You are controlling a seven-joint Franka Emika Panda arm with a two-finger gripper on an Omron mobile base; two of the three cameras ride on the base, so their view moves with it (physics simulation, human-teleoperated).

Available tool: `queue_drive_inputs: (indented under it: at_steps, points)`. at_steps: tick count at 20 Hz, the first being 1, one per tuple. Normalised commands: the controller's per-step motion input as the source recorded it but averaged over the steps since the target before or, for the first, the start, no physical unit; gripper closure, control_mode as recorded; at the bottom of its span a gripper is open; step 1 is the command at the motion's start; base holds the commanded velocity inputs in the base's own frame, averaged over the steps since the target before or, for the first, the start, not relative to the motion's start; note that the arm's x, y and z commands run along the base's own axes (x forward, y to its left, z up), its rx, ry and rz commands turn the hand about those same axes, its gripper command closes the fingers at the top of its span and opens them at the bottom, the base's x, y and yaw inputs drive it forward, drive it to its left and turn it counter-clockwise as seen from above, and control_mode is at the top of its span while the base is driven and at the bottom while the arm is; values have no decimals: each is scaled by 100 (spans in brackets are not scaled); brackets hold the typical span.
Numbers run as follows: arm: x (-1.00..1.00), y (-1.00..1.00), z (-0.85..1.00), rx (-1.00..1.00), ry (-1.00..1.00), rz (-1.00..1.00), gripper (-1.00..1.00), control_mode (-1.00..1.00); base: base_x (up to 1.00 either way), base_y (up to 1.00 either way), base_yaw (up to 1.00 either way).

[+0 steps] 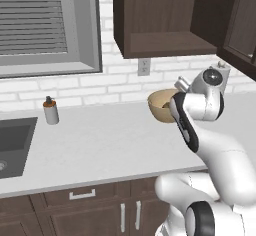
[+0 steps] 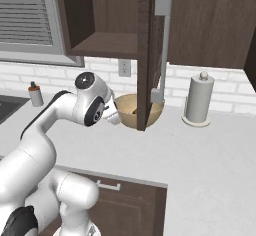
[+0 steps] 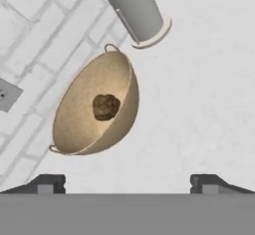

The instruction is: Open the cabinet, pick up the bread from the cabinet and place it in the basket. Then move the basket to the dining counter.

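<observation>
Left base view: the cabinet stands open above the white counter, and the basket sits on that counter against the brick wall, partly hidden behind the arm's wrist. Right base view: the basket lies just beyond the wrist, half screened by the open cabinet door, with a paper towel holder well to its right. Hand view: the gripper is spread wide and empty, fingertips apart, the basket ahead and untouched with the bread resting inside; it looks rigid, light and smooth-walled, probably slippery, so pinching the rim near a loop seems best.
</observation>
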Motion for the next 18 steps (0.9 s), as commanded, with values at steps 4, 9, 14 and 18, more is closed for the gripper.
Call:
queue_drive_inputs:
  at_steps: [4, 9, 14, 18]
  points:
    - [0, -8, -3, 32, 7, -10, -100, -100, 0, 0, 0]
    - [0, -3, -21, 11, 3, 1, -100, -100, 0, 0, 0]
    - [0, -9, -30, 0, 0, 1, -100, -100, 0, 0, 0]
    - [4, -37, -23, 1, 4, 1, -100, -100, 0, 0, 0]
